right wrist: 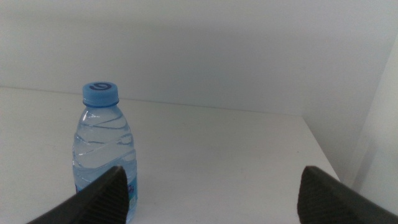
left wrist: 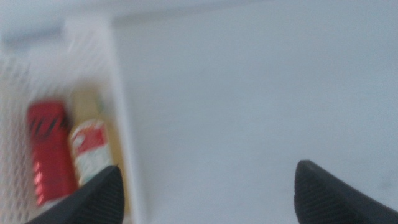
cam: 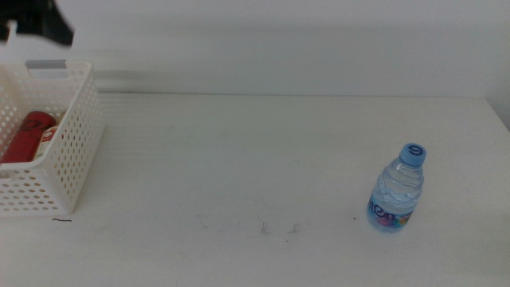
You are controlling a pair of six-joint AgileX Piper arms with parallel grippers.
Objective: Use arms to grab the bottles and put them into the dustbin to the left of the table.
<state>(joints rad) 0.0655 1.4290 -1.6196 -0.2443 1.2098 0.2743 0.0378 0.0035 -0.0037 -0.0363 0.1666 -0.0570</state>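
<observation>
Two of the three containers are already inside the dustbin: the red can lies on its side there, and just beside it, toward the bin's wall, lies the tea bottle with its red and white label (the left wrist view is blurred, so its details are hard to read). What is left, in my judgement, is only the water bottle, which stands upright on the right part of the tabletop, well apart from the bin.

The left gripper hangs above the edge of the bin, with its jaws spread wide and nothing between them. In the middle view only a dark piece of that arm shows at the top left corner. The right gripper is well above the tabletop near the water bottle, also with jaws apart and empty; the bottle is beside one jaw, not between them.

The dustbin is white plastic, rectangular, with many small holes in its walls and a grey strip on its rim. The water bottle is clear, thin plastic with ribbed shoulders, a light-blue cap and a coloured label at the bottom. The can looks smooth and glossy. The tabletop is matt white, with a few faint marks near the front.
</observation>
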